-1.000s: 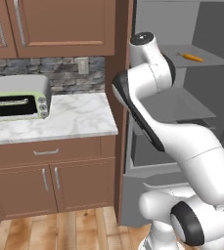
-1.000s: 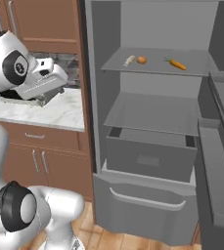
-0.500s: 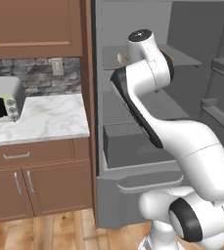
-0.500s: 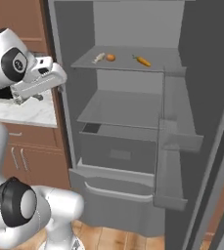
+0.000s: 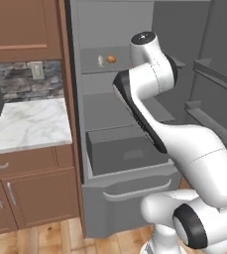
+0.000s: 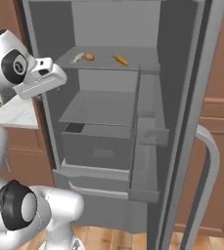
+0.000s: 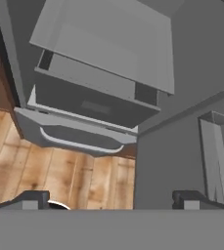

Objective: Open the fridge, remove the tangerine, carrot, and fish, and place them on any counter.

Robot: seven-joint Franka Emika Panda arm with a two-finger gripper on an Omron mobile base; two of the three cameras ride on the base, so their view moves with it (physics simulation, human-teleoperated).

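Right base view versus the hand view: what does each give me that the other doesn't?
Right base view alone: the tangerine, fish and carrot on the fridge's top shelf, plus the door handle and a corner of counter. Hand view alone: the fingertips of the open pincer. Both: the open fridge, its middle shelf and drawers, and the wooden floor below.
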